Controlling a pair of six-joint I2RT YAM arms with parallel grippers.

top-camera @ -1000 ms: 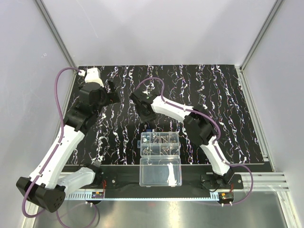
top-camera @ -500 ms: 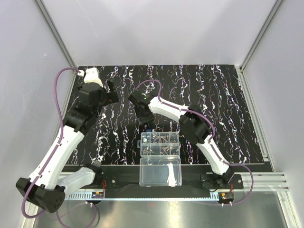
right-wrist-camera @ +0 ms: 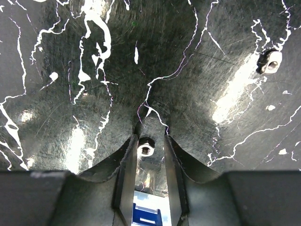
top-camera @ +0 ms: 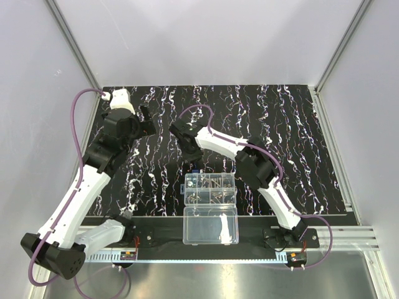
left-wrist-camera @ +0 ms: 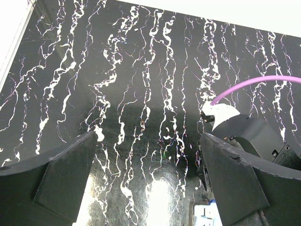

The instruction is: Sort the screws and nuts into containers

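Black mat [top-camera: 299, 124], streaked with white, carries all the items; it is the only surface in use.

The clear plastic organizer box lies open at the middle of the mat's near edge. Its divided half, the containers [top-camera: 210, 189], sits on the mat, and the undivided lid half [top-camera: 211, 225] lies nearer the arm bases. Small silvery metal parts sit in the compartments, with long screws distinguishable from above among them.

The right gripper [right-wrist-camera: 150, 133] is low over the mat, around its middle and just beyond the far left corner of the containers. Its jaws stand narrowly apart with one silvery nut [right-wrist-camera: 146, 148] on the mat between them; a sliver of mat shows on each side of the nut, so no pinch is seen. A blue piece [right-wrist-camera: 145, 214] shows behind the nut, between the fingers. A second nut [right-wrist-camera: 272, 61] lies on bare mat, well apart from the fingers, toward the upper right of the wrist view.

The left gripper [left-wrist-camera: 148, 136] hangs over the far left part of the mat; its fingers are spread wide with only streaked mat between them. The right arm's purple cable [left-wrist-camera: 254, 84] shows at the edge of that view.
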